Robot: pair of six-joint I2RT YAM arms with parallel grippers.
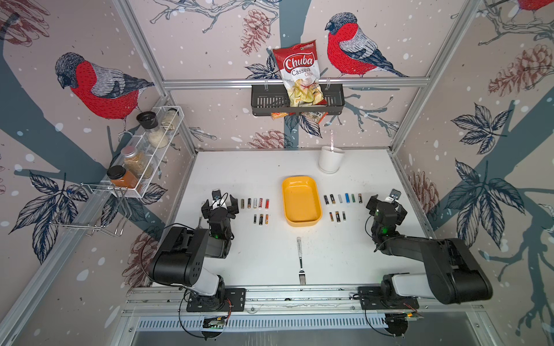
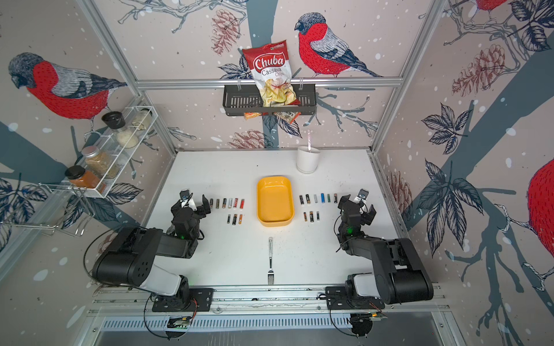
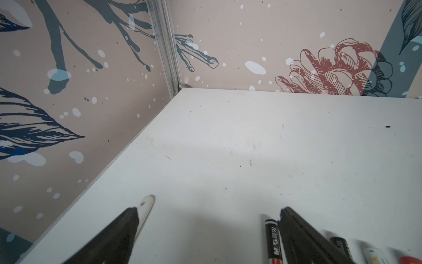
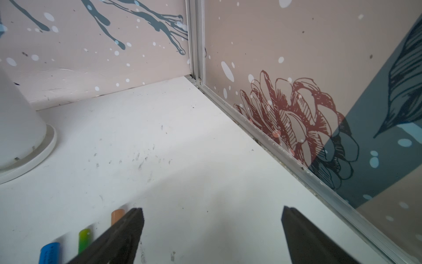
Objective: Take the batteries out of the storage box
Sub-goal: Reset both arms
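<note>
Left gripper [image 1: 221,201] and right gripper [image 1: 386,204] stand wide open, empty — batteries [image 1: 260,203] lie in rows on the table [image 1: 263,167] either side of the bare box [image 1: 301,203], none inside; likely light, stiff, slick, prone to roll — best pinched across mid-barrel.

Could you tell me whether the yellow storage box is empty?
Empty: the storage box shows only bare yellow floor; the batteries lie in rows beside it.
</note>
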